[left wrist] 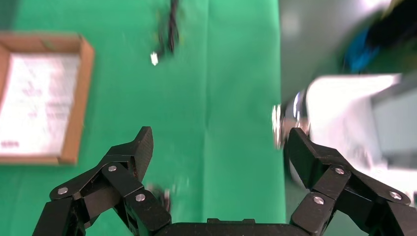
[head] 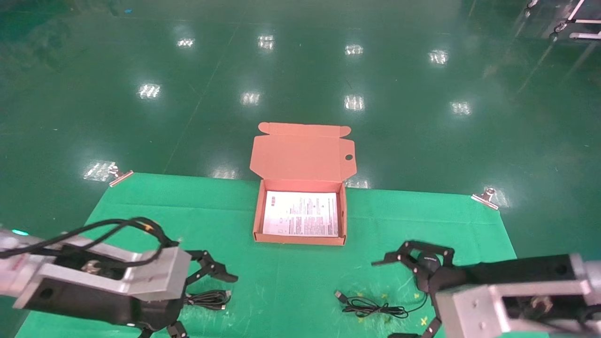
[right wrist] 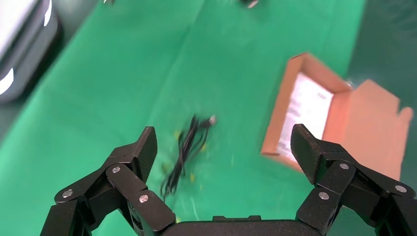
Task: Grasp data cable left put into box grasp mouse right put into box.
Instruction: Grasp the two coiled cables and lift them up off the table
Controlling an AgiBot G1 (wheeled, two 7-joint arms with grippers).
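**Two open grippers, only a printed sheet in the box**

Both arms are raised over the near edge of the worktop, each set beside its own target, which looks like a deliberate split of the work. The left gripper [head: 202, 300] has its jaws spread wide with nothing between them, and the data cable [head: 207, 299] lies coiled just beside it on the cloth. The right gripper [head: 413, 295] is equally wide and empty; the mouse [head: 429, 268] sits under it, largely hidden by the linkage in the head view, while its cord [head: 371, 308] trails out toward the middle with the USB plug at the far end.

The box [head: 256, 220] stands centred between the arms at the far edge of the cloth, lid folded back (so either arm can probably reach over a low wall), with a printed sheet [head: 301, 213] lying flat inside.

The green cloth [head: 291, 277] is pinned at its far corners by metal clips [head: 119, 174]. Beyond it, a glossy green floor [head: 300, 70] mirrors the ceiling lights.
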